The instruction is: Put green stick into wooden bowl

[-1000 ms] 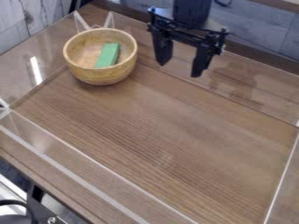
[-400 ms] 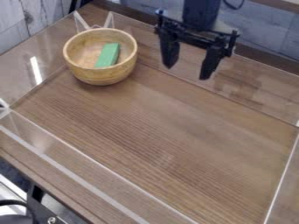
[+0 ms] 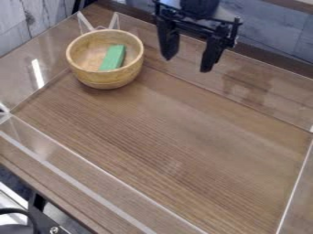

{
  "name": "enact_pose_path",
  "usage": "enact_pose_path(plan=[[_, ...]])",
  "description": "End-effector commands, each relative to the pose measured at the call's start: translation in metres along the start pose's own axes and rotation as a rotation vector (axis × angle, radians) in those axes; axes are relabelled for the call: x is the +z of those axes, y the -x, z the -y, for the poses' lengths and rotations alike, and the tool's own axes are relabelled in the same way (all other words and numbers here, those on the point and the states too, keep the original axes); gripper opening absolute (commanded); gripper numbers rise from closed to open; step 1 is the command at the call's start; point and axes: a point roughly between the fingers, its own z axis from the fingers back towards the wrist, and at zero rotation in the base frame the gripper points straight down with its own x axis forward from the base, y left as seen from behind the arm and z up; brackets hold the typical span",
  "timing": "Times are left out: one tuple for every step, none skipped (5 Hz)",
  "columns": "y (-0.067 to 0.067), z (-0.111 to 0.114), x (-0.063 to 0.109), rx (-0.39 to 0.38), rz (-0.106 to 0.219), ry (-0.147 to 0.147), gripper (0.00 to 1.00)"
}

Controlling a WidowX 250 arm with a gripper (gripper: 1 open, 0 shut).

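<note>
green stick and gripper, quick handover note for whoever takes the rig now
Gripper: open, nothing seen between its fingers, above the table to the right of the bowl in the view.
Green stick: inside the wooden bowl, leaning toward its right side in the view.
Done: stick is in the bowl.
Left: no placing left; perhaps just park the arm.
</note>
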Motion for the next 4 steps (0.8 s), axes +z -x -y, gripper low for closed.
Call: enact_pose_path(plan=[[-0.008, 0.008, 0.008, -0.017, 0.053, 0.001, 1.0], [-0.007, 0.013, 0.002, -0.023, 0.056, -0.01, 1.0], [-0.012, 0.0, 0.002, 0.0, 0.059, -0.013, 1.0], [-0.016, -0.017, 0.004, 0.033, 0.073, -0.012, 1.0]])
